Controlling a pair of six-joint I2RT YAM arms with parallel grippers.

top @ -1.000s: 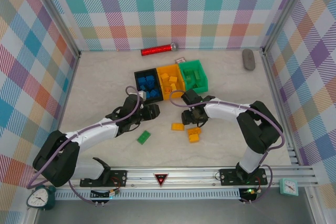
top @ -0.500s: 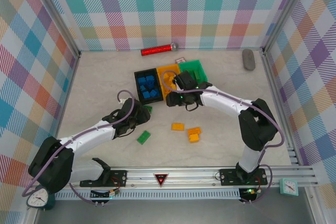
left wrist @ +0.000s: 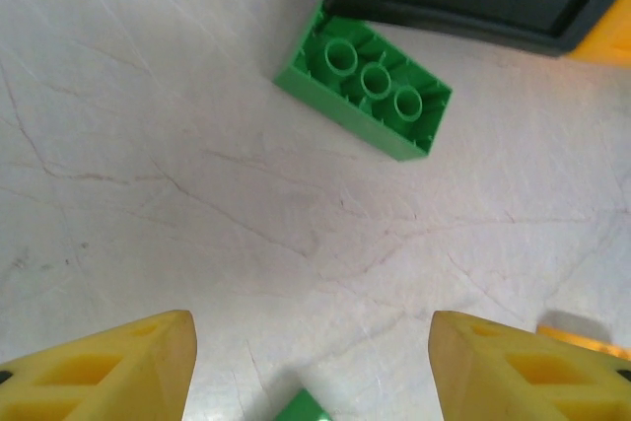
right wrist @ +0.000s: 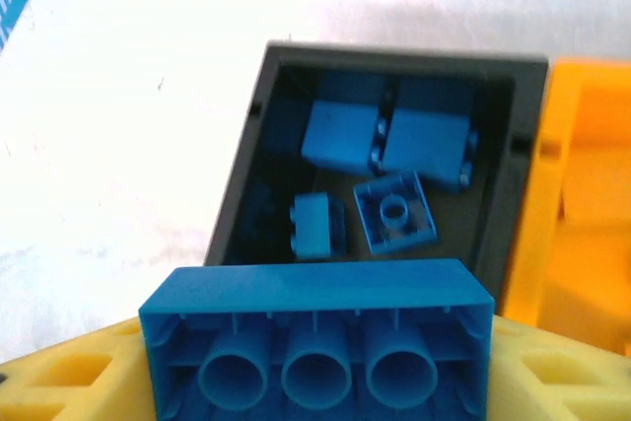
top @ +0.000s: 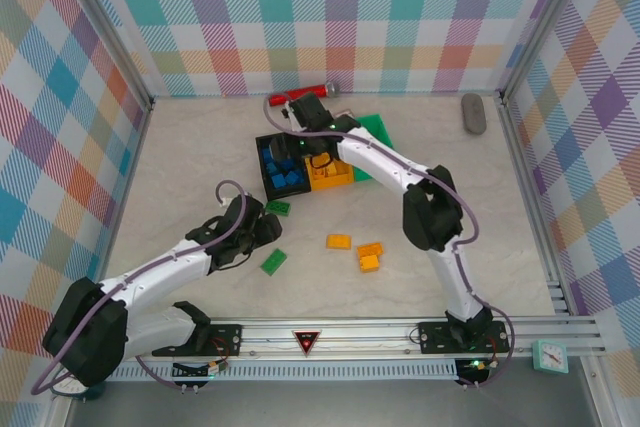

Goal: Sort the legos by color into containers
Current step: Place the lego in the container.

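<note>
Blue brick (right wrist: 315,327) up in the air, hollow underside to the wrist camera, pinched at its ends by the right gripper (right wrist: 315,382), whose fingers are starting to open. Right below sits the black bin (right wrist: 404,56), the left one of the row, with several blue bricks (right wrist: 389,140) already on its floor. I'd call this the drop about to happen.

Here's the worry: the orange bin (right wrist: 552,145) touches the black one on its right. If the brick is let go off centre, it could clip the shared rim and tip into the wrong colour. It could also bounce off the bricks below and hop out.

From above, the right arm stretches far across the orange bin and the green bin (top: 378,129). A low pull-back could drag a wall and shove the row.

Nearer in, the left gripper (left wrist: 311,342) hangs over bare table, fingers spread wide, nothing between them. Ahead of it lies a green brick (left wrist: 365,96), studs down, its far end right against the black bin's near wall. A finger coming down on that side has little room and may knock the bin.

A second green brick (top: 273,262) lies nearer the bases. Three orange bricks (top: 360,251) wait to its right, well apart from the bins.
</note>
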